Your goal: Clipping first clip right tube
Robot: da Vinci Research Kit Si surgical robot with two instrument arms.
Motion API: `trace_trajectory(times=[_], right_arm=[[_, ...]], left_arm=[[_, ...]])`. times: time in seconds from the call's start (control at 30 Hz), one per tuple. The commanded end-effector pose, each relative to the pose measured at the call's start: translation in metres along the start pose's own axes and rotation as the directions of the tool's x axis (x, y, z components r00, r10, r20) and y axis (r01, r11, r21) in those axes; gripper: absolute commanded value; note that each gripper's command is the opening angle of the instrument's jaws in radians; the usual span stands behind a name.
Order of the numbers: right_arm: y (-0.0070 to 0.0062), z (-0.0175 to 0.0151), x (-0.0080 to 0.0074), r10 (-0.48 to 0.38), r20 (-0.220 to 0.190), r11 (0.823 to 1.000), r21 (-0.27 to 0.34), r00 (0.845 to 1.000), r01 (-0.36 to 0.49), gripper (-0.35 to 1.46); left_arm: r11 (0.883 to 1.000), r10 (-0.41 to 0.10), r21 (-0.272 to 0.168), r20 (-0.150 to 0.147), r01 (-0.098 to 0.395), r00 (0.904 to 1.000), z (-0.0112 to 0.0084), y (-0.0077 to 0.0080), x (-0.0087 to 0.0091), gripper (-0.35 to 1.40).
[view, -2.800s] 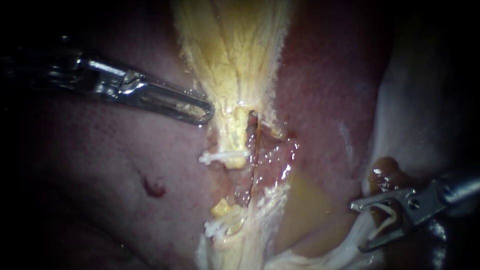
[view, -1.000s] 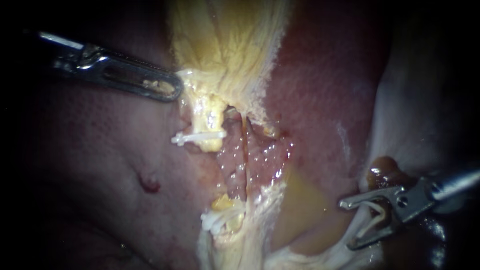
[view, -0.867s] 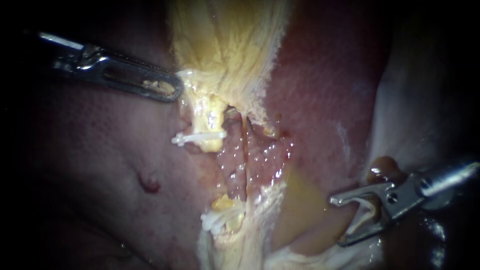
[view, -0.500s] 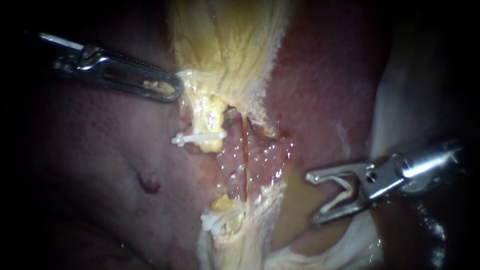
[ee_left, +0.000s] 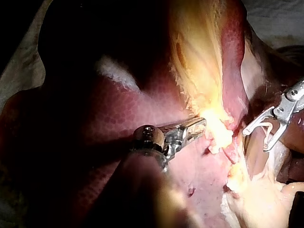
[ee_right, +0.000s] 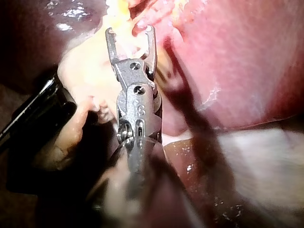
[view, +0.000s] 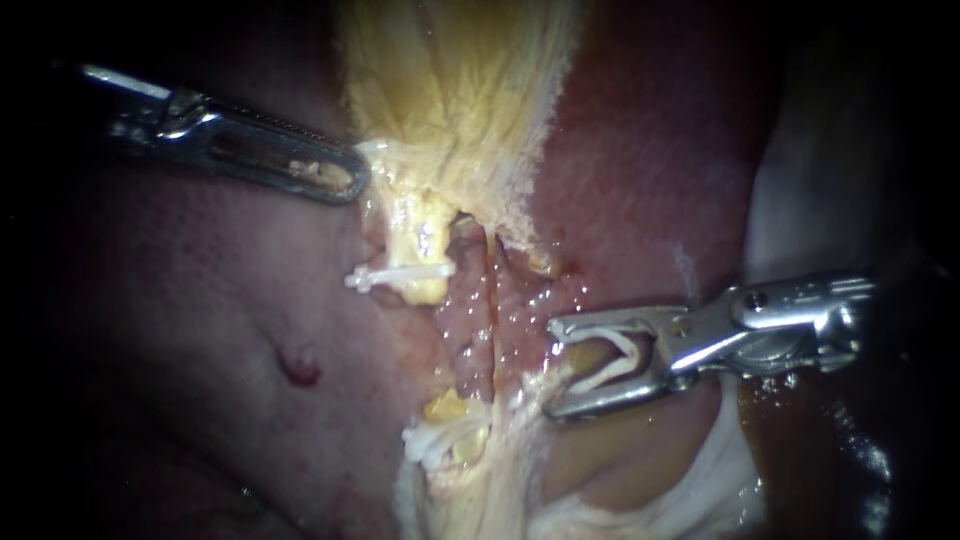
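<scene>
**Endoscope view.** The right tube is a thin amber strand. It runs down the wet red bed below the gallbladder. The pale yellow left tube lies just beside it, with a placed clip across it. The right instrument enters nearly level. Its jaws are spread wide and carry an open clip, one leg against each jaw. The jaw tips stand just beside the right tube, not around it. The left instrument has its jaws pressed together on the gallbladder's pale lower edge. Its shaft fades into shadow over the liver.

**Left wrist view.** The left instrument meets glaring pale tissue, and the glare hides the contact. The right instrument stands spread beyond that tissue. The right tube cannot be made out.

**Right wrist view.** The right instrument points straight ahead, jaws forked. Pale tissue lies between the tips. The clip and tube are hard to separate from it.
</scene>
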Motion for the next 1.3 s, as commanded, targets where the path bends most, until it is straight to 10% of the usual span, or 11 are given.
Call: trace_trajectory(times=[0.03, 1.3], right_arm=[[0.0002, 0.0002, -0.0001, 0.02, -0.013, 1.0, -0.002, 1.0, -0.02, 0.49], [0.0047, 0.0051, -0.0048, 0.193, -0.075, 0.976, 0.115, 0.978, -0.184, 0.49]], left_arm=[[1.0, 0.0, 0.0, 0.0, 0.0, 1.0, 0.0, 0.0, 0.0, -0.35], [1.0, 0.0, 0.001, 0.0, 0.0, 1.0, 0.0, 0.0002, 0.0, -0.35]])
